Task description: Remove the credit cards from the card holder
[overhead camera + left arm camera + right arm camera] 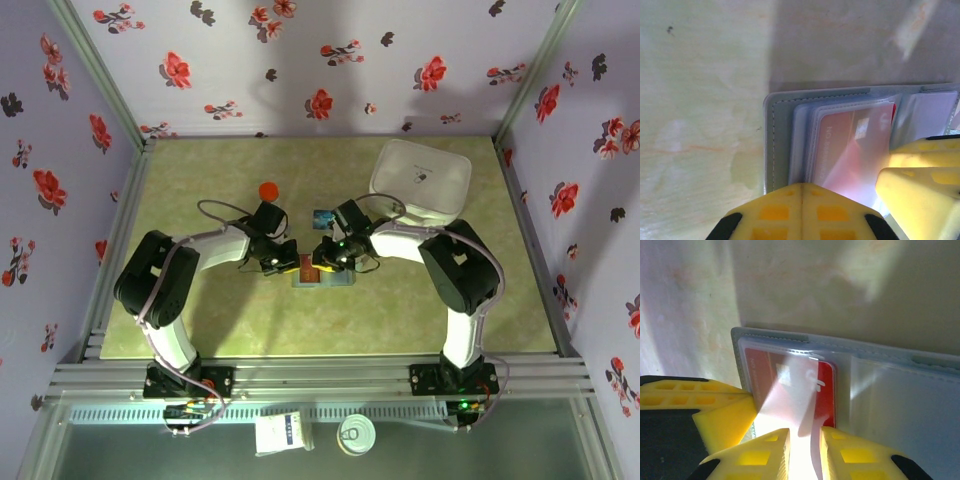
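The grey-blue card holder [335, 280] lies open and flat mid-table between both grippers. A red credit card [845, 145] sits under a clear sleeve in its left panel. My left gripper [802, 186] is shut, its joined tips pressing on the holder's [777, 145] left end beside the sleeves. My right gripper [804, 437] stands narrowly open at the red card's [765, 375] near end, and a curled clear sleeve edge rises between its jaws without being pinched. A teal-blue card [323, 216] lies loose on the table behind the grippers.
A large white lidded box [421, 180] stands at the back right. A small red round object [268, 190] sits behind the left gripper. A white packet [280, 432] and a round tin [355, 433] lie below the near rail.
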